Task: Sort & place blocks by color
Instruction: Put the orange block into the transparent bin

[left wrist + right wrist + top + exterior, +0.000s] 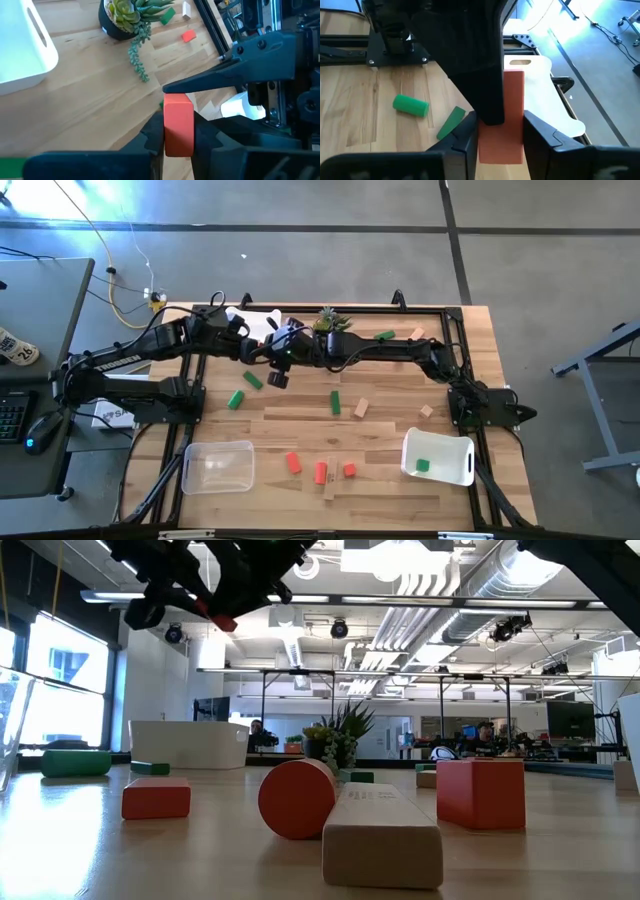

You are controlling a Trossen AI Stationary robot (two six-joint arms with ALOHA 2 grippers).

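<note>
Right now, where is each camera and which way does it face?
High: above, straight down on table; both arms show.
Low: table height, level across blocks into room; arms overhead.
Left wrist: on left arm, past left gripper holding red block.
Right wrist: on right arm, past right gripper, same block.
Shared: both wrists see that block.

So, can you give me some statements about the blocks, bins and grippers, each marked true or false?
1. The left gripper grips a red block. True.
2. The white bin holds a red block. False: a green block.
3. The clear bin holds three blocks. False: none shows in it.
4. The right gripper waits far away. False: its fingers flank the same red block.
5. A plant stands on the table. True.
</note>
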